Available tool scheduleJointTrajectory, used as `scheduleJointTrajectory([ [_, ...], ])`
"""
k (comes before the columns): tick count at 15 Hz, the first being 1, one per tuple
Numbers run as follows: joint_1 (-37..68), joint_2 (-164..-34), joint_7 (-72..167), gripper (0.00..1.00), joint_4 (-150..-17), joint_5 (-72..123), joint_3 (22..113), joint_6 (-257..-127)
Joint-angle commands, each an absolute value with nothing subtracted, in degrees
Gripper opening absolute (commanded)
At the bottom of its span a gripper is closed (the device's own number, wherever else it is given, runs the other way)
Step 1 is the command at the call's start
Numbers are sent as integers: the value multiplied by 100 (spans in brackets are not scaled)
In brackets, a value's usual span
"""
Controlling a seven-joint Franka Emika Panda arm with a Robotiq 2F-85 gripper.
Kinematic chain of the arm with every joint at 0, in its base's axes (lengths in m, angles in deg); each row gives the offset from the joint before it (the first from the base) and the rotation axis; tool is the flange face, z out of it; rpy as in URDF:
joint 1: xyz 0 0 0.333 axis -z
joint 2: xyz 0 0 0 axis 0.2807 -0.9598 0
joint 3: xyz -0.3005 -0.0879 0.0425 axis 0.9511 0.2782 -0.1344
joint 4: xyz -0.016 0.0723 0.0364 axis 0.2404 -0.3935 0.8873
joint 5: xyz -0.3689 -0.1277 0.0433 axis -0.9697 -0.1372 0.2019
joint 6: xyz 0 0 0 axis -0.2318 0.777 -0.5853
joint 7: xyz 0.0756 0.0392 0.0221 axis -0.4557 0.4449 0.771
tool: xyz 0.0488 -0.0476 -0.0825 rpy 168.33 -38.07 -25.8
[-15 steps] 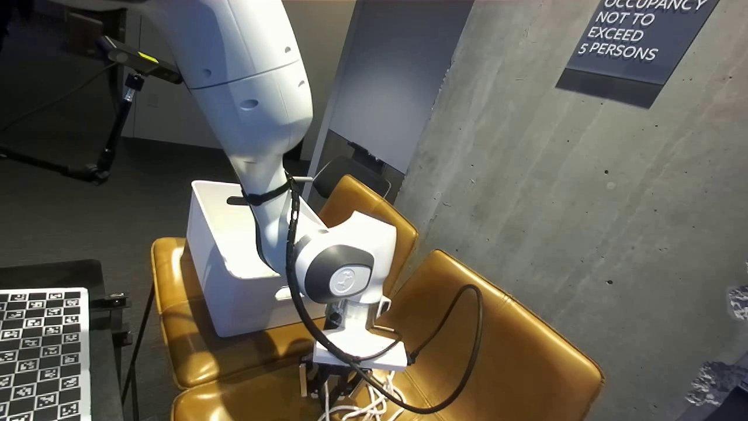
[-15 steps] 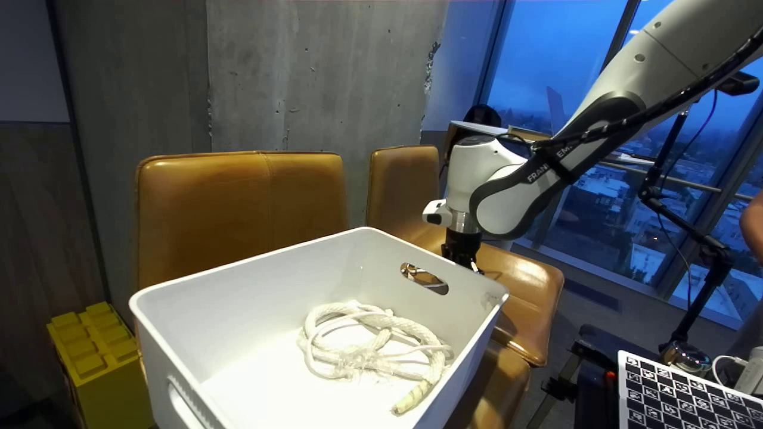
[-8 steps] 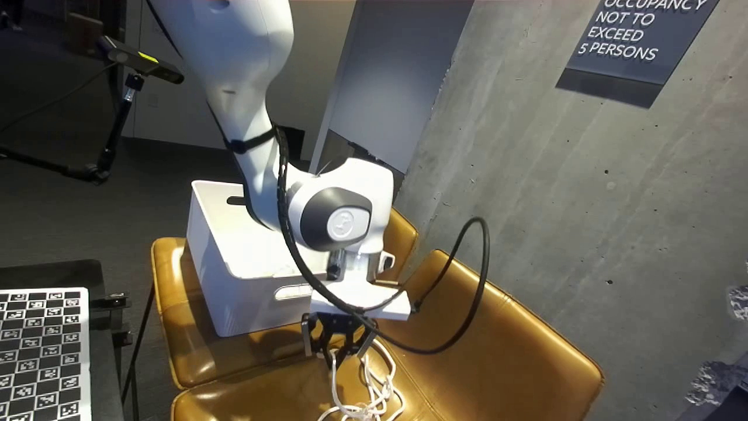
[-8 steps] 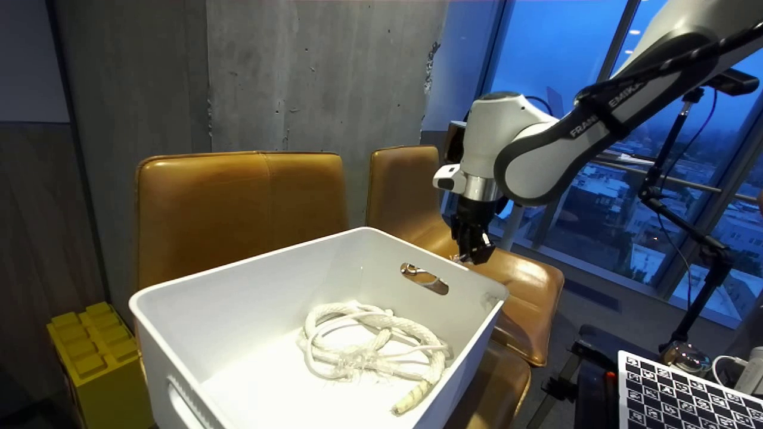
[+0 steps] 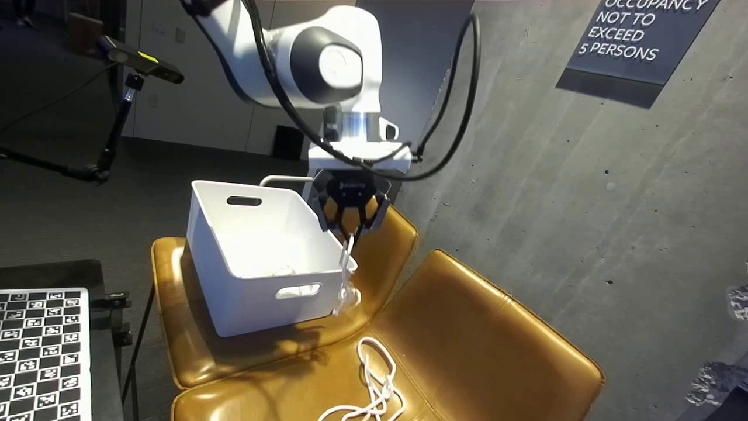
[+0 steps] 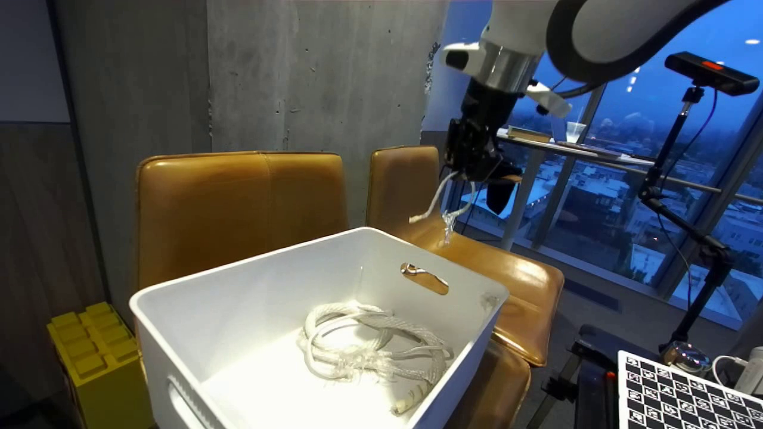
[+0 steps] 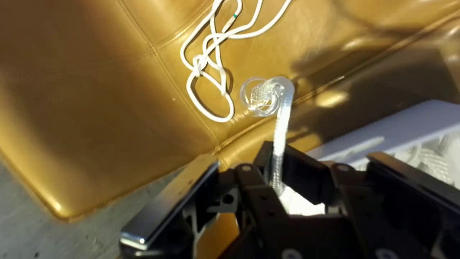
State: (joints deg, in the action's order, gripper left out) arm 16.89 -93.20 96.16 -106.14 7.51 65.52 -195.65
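My gripper (image 5: 352,235) is shut on a short white rope (image 6: 439,193), which hangs below the fingers in both exterior views, with clear plastic wrapped round part of it. In the wrist view the held rope (image 7: 282,126) runs from between the fingertips to a curled, shiny end. It hangs over the chair, just beyond the handle-side wall of a white bin (image 5: 263,307). Inside the bin lies a coiled, thicker rope (image 6: 325,316) with plastic around it. A loose, tangled white cord (image 7: 215,36) rests on the tan chair seat (image 5: 292,380) below the gripper.
Tan chair backs (image 6: 238,208) stand beside the bin, before a concrete wall (image 5: 555,204). A camera on a black stand (image 5: 140,61) and a checkered board (image 5: 44,351) are nearby. A yellow block-shaped box (image 6: 101,369) stands on the bin's far side from the arm.
The arm has risen well above the chair seat, lifting the short rope with its plastic. The tangled cord stays on the seat. The bin has not moved.
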Motion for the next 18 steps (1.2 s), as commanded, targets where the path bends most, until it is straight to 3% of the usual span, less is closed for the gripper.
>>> scheduleJointTrajectory([
  [1, 1455, -8394, 9214, 2, -10710, 841, 6231, -19011],
  [4, 1191, -8037, 8856, 2, -10454, 932, 5935, -18548],
  [13, 866, -7866, 7856, 2, -10619, 2546, 5712, -18807],
  [14, 849, -7879, 7739, 34, -10638, 2608, 5693, -18853],
  [15, 826, -7877, 7616, 35, -10671, 2637, 5667, -18886],
  [18, 765, -7846, 7348, 55, -10785, 2640, 5611, -19009],
])
